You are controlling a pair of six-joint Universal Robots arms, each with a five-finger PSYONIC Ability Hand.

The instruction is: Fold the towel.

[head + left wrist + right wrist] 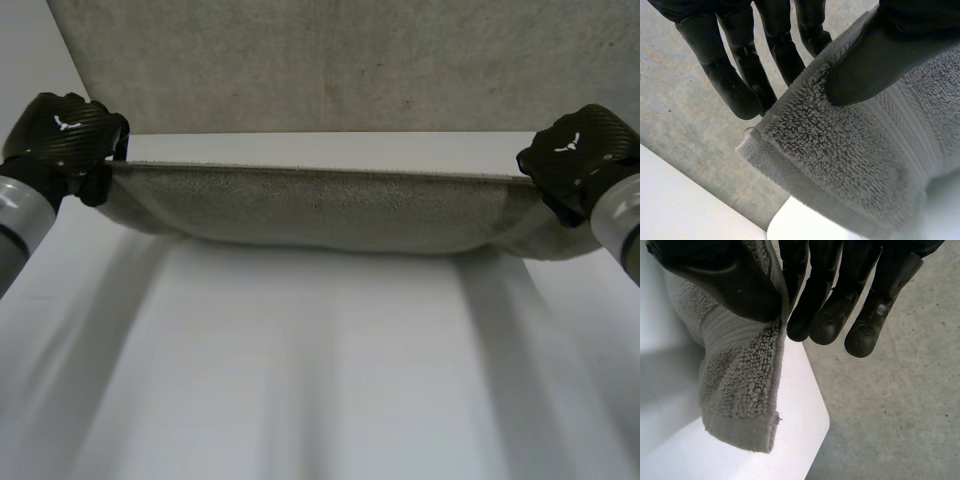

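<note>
The towel hangs in the air near the bench's 12 o'clock edge, stretched wide and sagging at its middle. The left robot hand pinches the corner at the towel's 9 o'clock end, thumb against fingers. The right robot hand pinches the 3 o'clock corner likewise. Holding the corners apart probably keeps the top edge taut, so it can be laid straight for a fold. Grey floor lies beyond.

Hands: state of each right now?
Left hand: shut, pinching one corner of the grey terry towel.
Right hand: shut, pinching the towel's other corner.
</note>
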